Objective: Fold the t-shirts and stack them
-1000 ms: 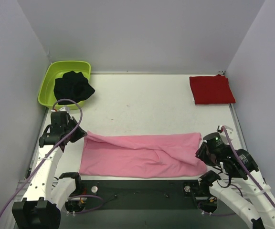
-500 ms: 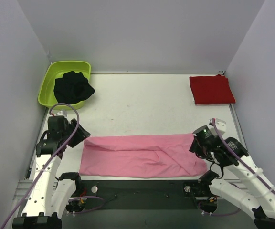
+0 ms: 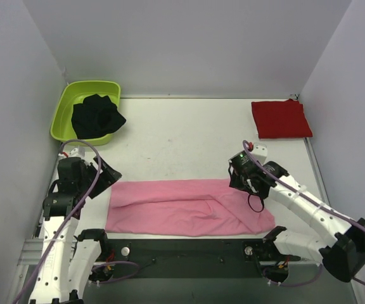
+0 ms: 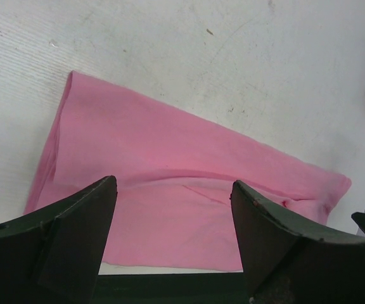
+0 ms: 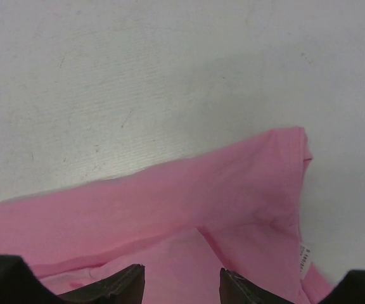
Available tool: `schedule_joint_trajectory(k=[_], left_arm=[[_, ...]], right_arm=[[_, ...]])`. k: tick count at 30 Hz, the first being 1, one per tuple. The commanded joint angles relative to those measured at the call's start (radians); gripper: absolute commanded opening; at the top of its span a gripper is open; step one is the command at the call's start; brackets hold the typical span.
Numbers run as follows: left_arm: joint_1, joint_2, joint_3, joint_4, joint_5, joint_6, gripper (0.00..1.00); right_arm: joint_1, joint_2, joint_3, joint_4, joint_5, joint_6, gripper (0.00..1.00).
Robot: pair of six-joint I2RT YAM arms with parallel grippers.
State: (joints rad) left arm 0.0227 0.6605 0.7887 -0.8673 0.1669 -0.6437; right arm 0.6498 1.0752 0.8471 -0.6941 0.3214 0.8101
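Note:
The light pink t-shirt (image 3: 189, 206) lies folded into a long flat strip across the near part of the table. It also fills the left wrist view (image 4: 170, 152) and the lower right wrist view (image 5: 220, 190). The deep red t-shirt (image 3: 281, 118) lies folded at the far right. My left gripper (image 3: 108, 178) hangs open just off the pink strip's left end, with nothing between its fingers (image 4: 173, 185). My right gripper (image 3: 238, 182) is open above the strip's far right edge, and the gap between its fingers (image 5: 180, 272) is empty.
A lime green tub (image 3: 68, 104) stands at the far left with a black cloth (image 3: 96, 116) bundled in it. Grey walls close in the left, right and back. A dark strip (image 3: 189, 248) runs along the table's near edge between the arm bases.
Both grippers have opened and let go of the pink t-shirt. The left arm drew back slightly to the left. The right arm swung away from the near right corner, up and to the left.

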Motion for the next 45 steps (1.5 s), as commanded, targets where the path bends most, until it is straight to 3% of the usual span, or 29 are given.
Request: schedule_joint_trajectory(k=[1,10,20,23,27,36,45], left_arm=[[0.005,0.063,-0.065,0.202,0.086,-0.034,0.82],[-0.004,0.22,-0.086,0.343,0.115,-0.04,0.81],[-0.006,0.218,-0.111,0.361,0.114,-0.036,0.81],[-0.004,0.212,-0.114,0.36,0.112,-0.037,0.8],[-0.004,0.208,-0.12,0.358,0.115,-0.039,0.8],[-0.006,0.185,-0.138,0.35,0.112,-0.036,0.8],[-0.004,0.159,-0.152,0.352,0.125,-0.042,0.8]], right_arm=[[-0.002,0.127,0.014,0.119,0.008,-0.061,0.5],[-0.145,0.275,-0.045,0.297,-0.094,-0.121,0.48],[-0.164,0.304,-0.092,0.321,-0.107,-0.134,0.45],[-0.147,0.293,-0.121,0.323,-0.104,-0.115,0.42],[-0.118,0.284,-0.154,0.321,-0.101,-0.097,0.28],[-0.07,0.247,-0.187,0.292,-0.085,-0.062,0.08],[0.06,0.132,-0.183,0.165,-0.053,0.023,0.02]])
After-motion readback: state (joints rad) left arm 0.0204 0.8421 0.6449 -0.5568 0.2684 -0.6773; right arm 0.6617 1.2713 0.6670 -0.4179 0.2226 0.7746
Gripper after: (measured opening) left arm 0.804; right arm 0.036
